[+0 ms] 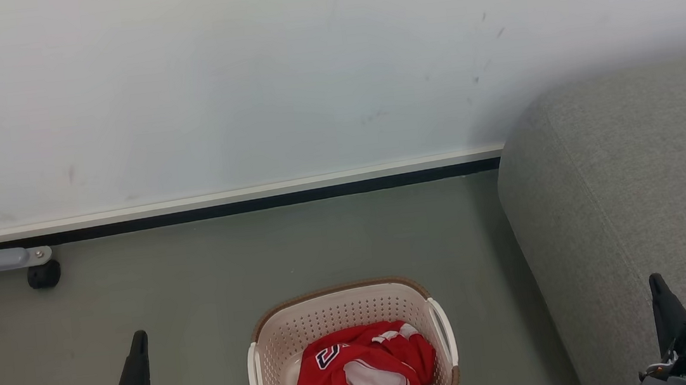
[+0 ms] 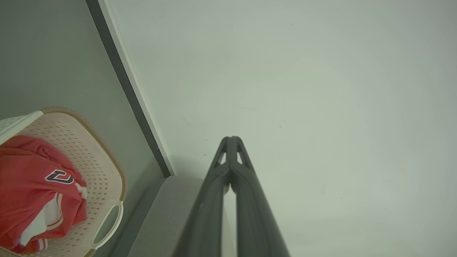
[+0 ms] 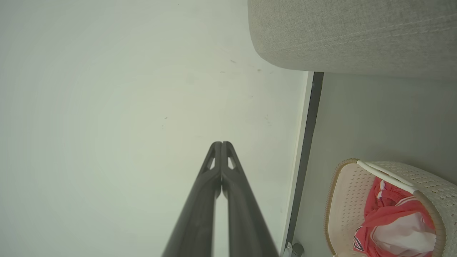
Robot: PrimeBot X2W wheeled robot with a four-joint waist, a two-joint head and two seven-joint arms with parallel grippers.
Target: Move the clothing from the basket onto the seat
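Note:
Red clothing with white trim and navy lettering lies crumpled inside the cream basket, which stands on the floor at the bottom centre. The grey seat rises to the basket's right. My left gripper is shut and empty at the lower left, well left of the basket. At the lower right, my right gripper is also shut and empty, over the seat's front edge. The left wrist view has the clothing in the basket at its left, beside my shut left gripper. The right wrist view shows the basket, the clothing, the seat and my shut right gripper.
A pale wall with a dark baseboard closes off the floor behind the basket. A grey metal leg with a black caster stands at the far left by the wall. Grey floor surrounds the basket.

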